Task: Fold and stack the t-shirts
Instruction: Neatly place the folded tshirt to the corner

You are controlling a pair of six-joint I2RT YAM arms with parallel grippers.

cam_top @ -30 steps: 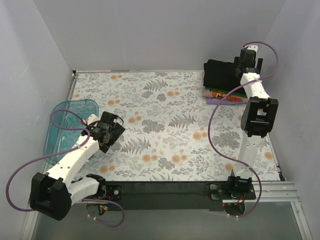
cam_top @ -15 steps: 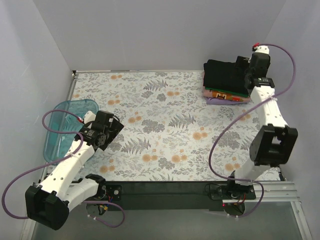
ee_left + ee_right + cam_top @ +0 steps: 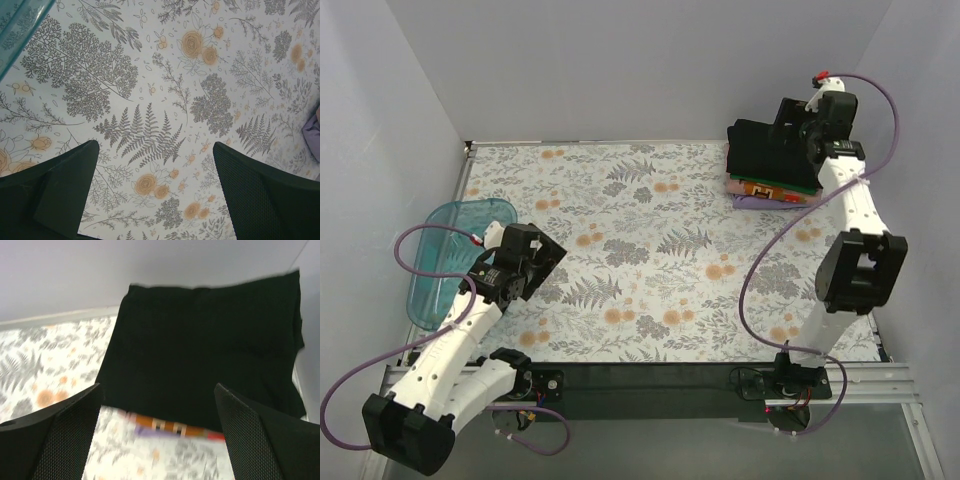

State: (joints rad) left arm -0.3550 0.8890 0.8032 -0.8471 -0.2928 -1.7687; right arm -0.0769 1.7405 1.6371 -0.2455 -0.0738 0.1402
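Note:
A folded black t-shirt (image 3: 765,155) lies on top of a stack of folded shirts at the table's far right corner; orange-patterned (image 3: 770,191) and lavender (image 3: 748,200) edges show below it. In the right wrist view the black shirt (image 3: 200,350) fills the middle, with the orange-patterned edge (image 3: 165,426) under it. My right gripper (image 3: 792,122) is open and empty, above the stack's right side. My left gripper (image 3: 538,262) is open and empty over the floral cloth at the left, far from the stack. A lavender bit (image 3: 312,134) shows at the left wrist view's right edge.
A translucent teal tray (image 3: 440,255) sits at the table's left edge, beside my left arm; its rim (image 3: 20,35) shows in the left wrist view. Grey walls enclose the table on three sides. The floral tablecloth (image 3: 650,250) covers the table.
My right gripper has lifted off the stack, swung to its right edge, then moved left over the black shirt. My left arm has risen a little, gripper near the tray.

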